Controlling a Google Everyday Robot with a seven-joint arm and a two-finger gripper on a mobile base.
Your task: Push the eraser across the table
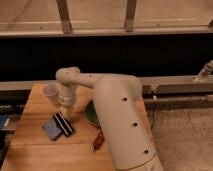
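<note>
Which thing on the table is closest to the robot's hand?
The eraser, black with pale stripes, lies just below the gripper. The plastic cup and reddish-brown object sit farther off.

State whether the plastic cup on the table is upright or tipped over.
Upright: the cup stands on the table with its open rim facing up. The gripper hangs just right of it, above the eraser.

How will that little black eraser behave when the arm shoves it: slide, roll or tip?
The eraser lies flat and oblong on the table, so it will likely slide rather than roll. One end overlaps a blue pad, which may drag along or twist it. The pincer sits at its far end; an off-centre push would probably spin it.
</note>
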